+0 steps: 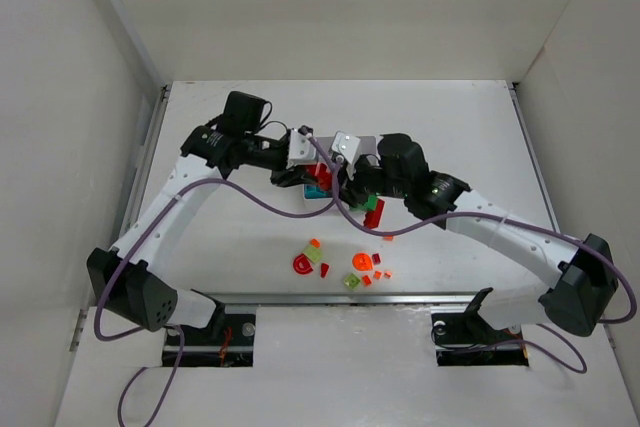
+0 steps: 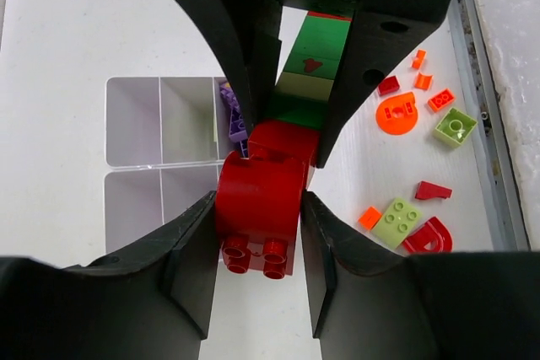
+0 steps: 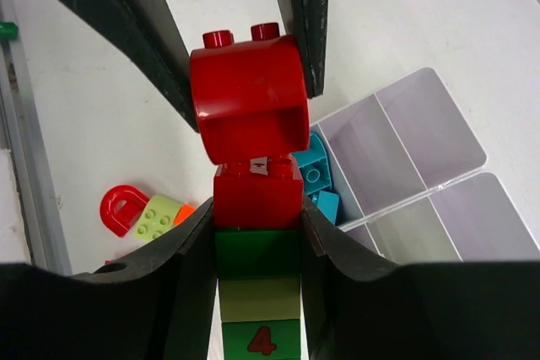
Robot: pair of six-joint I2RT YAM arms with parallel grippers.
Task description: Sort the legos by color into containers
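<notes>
Black fingers of the left pincer fill the bottom of its wrist view, clamped from both sides on a red rounded brick whose two studs point toward the camera. That brick touches the end of a stack made of a red square brick, a dark green one, a lime one and a green one printed with a red 4. The right pincer grips this stack, its jaws pressed on the red square and dark green bricks, so both arms hold the joined pieces off the bench.

The white organiser lies under them, and the held pieces hang over its edge on the side facing the arm bases. One of its compartments below the stack holds purple pieces, and another holds teal pieces; the four compartments farthest from the stack show only bare white floor.

Beyond that same near edge of the organiser, loose legos are scattered on the bench: an orange round piece, a lime square brick, a lime flat piece, a red arch, a red wedge and several tiny orange bits, none of them touching the organiser
</notes>
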